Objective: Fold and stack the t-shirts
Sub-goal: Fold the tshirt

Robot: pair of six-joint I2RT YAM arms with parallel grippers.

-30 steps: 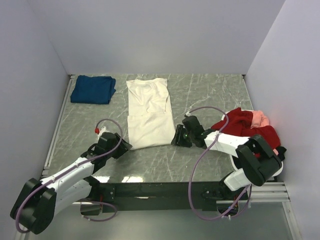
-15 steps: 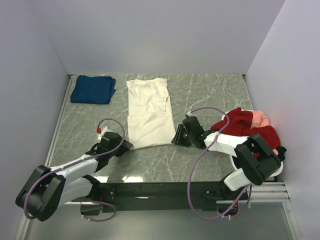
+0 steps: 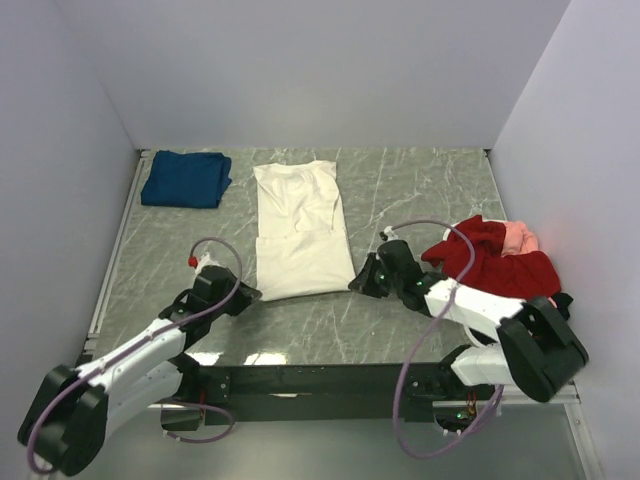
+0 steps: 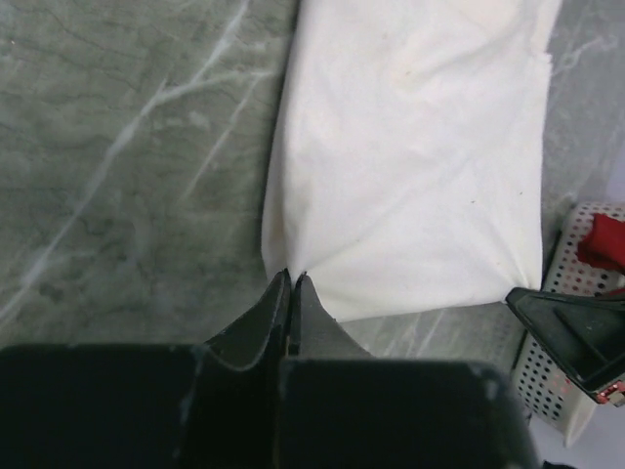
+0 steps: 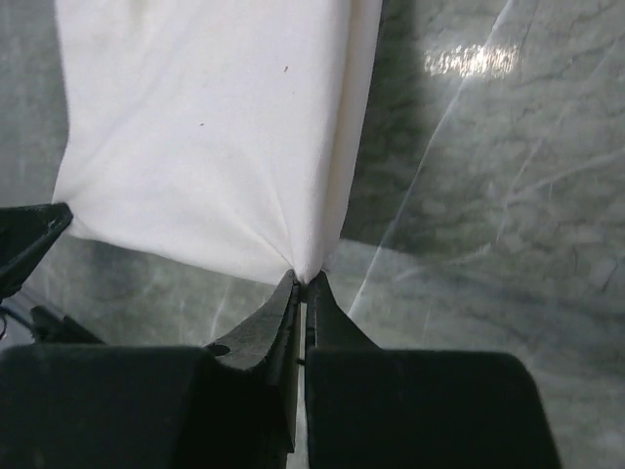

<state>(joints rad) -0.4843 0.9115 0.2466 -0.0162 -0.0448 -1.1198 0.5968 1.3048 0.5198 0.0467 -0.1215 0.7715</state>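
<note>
A cream-white t-shirt (image 3: pixel 298 225) lies folded into a long strip on the marble table (image 3: pixel 420 190). My left gripper (image 3: pixel 252 293) is shut on its near left corner (image 4: pixel 293 276). My right gripper (image 3: pixel 358 284) is shut on its near right corner (image 5: pixel 305 277). The cloth puckers at both pinch points. A folded dark blue t-shirt (image 3: pixel 186 178) rests at the far left. Red and pink t-shirts (image 3: pixel 497 256) are heaped in a basket at the right.
The white perforated basket (image 4: pixel 550 362) stands at the table's right edge, behind my right arm. Grey walls close the table at the back and both sides. A metal rail (image 3: pixel 115 250) runs along the left edge.
Both grippers have closed on the near corners of the cream-white t-shirt. The right gripper has risen slightly, and the shirt's near edge is now puckered at the pinch.
</note>
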